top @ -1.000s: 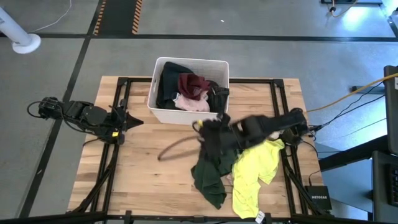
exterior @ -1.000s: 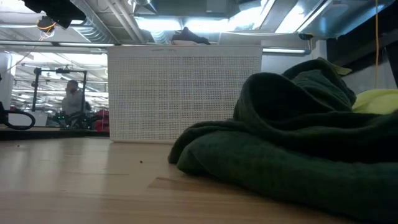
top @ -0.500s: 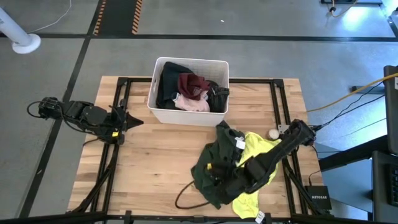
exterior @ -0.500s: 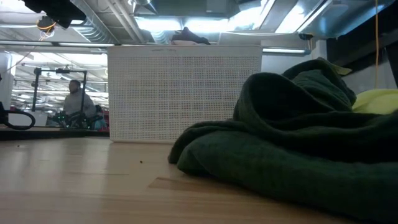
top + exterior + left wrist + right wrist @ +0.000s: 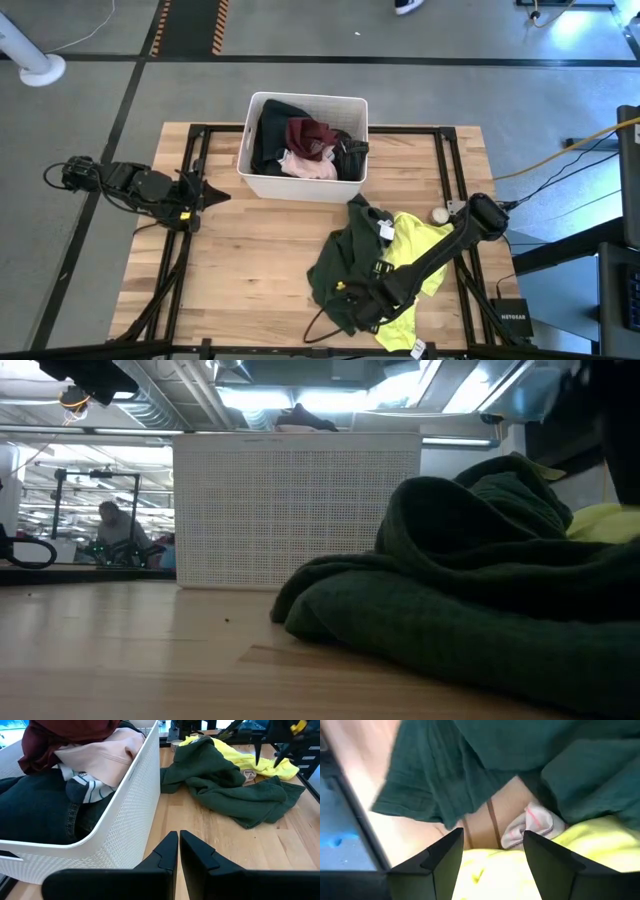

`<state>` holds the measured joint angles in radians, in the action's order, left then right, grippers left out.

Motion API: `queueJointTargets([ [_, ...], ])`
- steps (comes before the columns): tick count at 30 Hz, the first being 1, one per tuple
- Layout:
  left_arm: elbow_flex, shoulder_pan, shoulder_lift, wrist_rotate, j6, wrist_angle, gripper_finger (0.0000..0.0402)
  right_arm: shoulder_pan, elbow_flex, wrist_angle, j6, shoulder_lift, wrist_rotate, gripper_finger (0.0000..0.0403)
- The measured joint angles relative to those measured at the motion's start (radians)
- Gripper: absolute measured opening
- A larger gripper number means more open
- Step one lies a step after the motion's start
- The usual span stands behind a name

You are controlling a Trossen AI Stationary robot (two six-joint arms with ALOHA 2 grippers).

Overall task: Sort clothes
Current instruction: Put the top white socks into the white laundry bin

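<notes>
A white perforated plastic bin (image 5: 303, 186) stands at the far middle of the wooden tabletop (image 5: 240, 250). A small pale ball (image 5: 439, 215) lies near the tabletop's right edge. Beyond, a person (image 5: 108, 520) sits in the room.

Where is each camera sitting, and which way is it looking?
High view: above the table, straight down on the white bin, dark green garment, neon yellow garment; both arms show.
Low view: at tabletop height, looking level at the dark green garment and bin; parts of both arms show.
Left wrist view: beside the bin; left gripper shut.
Right wrist view: just over the clothes; right gripper open, holding nothing.
Shared: the green garment appears in all four.
</notes>
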<state>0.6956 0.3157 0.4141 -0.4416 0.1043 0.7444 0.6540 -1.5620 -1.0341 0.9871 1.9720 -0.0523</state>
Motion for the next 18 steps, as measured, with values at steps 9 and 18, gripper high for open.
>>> queueJointTargets([
  [9, 0.000, 0.000, 0.000, 0.000, 0.000, 0.000, 0.0013, 0.000, 0.091, 0.024, -0.044, 0.000, -0.088, 0.0224],
  [18, 0.000, 0.000, 0.000, 0.000, 0.000, 0.000, 0.0013, 0.000, 0.153, 0.054, -0.049, 0.000, -0.094, 0.0203],
])
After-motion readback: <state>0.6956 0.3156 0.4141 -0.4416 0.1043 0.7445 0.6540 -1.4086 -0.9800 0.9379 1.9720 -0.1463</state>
